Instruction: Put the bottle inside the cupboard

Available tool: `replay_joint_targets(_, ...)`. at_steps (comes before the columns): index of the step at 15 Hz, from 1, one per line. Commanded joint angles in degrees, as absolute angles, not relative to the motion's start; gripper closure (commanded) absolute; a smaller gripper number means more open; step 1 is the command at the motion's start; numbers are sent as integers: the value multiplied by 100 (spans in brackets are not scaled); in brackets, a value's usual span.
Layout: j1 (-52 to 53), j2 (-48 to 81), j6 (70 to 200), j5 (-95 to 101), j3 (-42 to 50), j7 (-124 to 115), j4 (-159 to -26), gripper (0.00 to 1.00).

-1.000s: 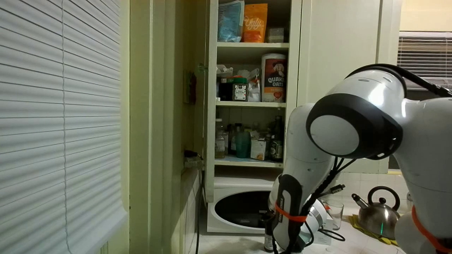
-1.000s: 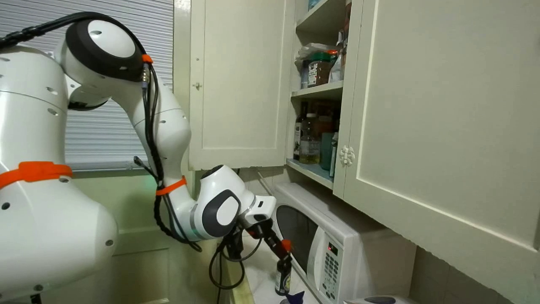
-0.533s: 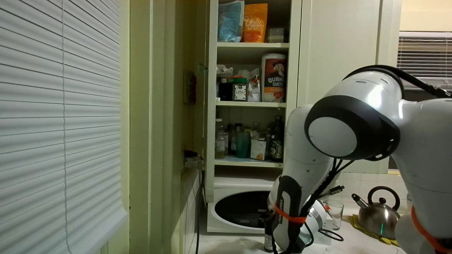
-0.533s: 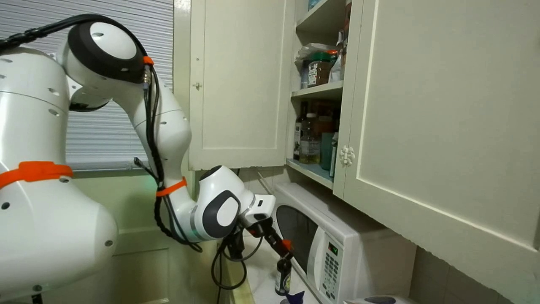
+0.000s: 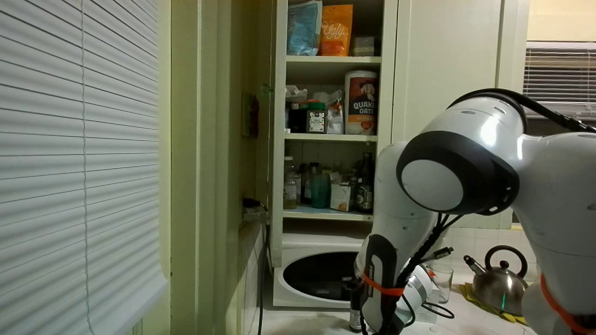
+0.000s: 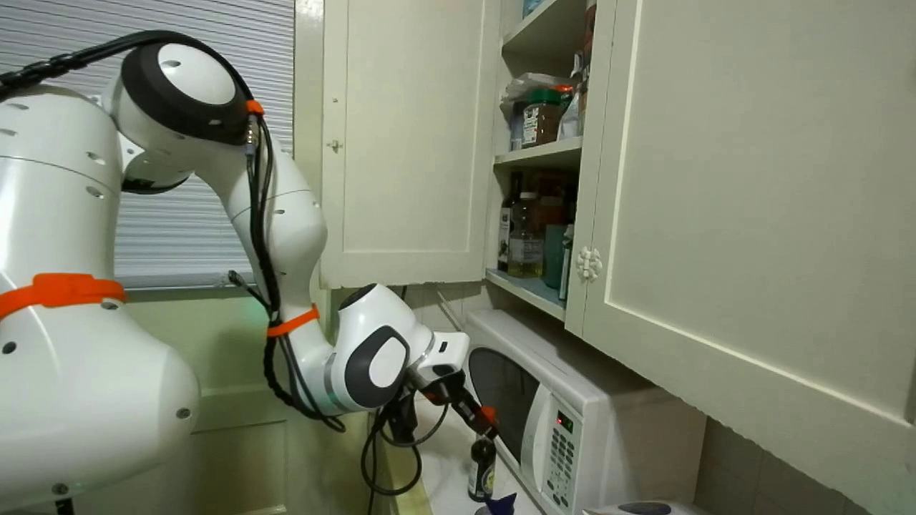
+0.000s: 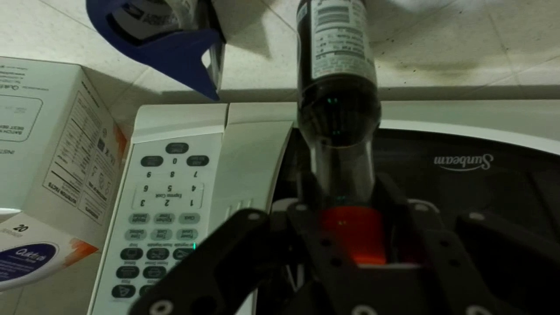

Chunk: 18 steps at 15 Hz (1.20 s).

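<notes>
Dark bottle upright, neck snug in the gripper.
Between Sunbeam microwave and worktop's front edge.

Outside the cupboard: one dark bottle, one microwave, one kettle, one tape dispenser; on its top visible shelf, two pouches (blue, orange).

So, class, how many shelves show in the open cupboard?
3: the top shelf, under the orange bag; the middle shelf, under the oats tub; the bottom shelf, above the microwave. Any higher would be out of frame.
</notes>
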State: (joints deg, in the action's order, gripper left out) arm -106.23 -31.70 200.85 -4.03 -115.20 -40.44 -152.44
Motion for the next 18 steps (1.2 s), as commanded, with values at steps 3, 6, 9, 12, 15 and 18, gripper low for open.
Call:
replay_joint_targets(3, -10386, -2805, 19667, -589, -11325, -3693, -15285, 88)
replay_joint_targets(6, -9801, -2396, 19109, -596, -10508, -3262, -15102, 88)
replay_joint_targets(9, -8873, -1666, 18306, -545, -9269, -2649, -14759, 88)
replay_joint_targets(12, -7751, -1306, 17738, -564, -8032, -2131, -14201, 88)
replay_joint_targets(15, -6528, -883, 16983, -580, -6919, -1789, -13500, 88)
replay_joint_targets(18, -5234, -682, 15985, -1163, -6015, -1090, -12789, 88)
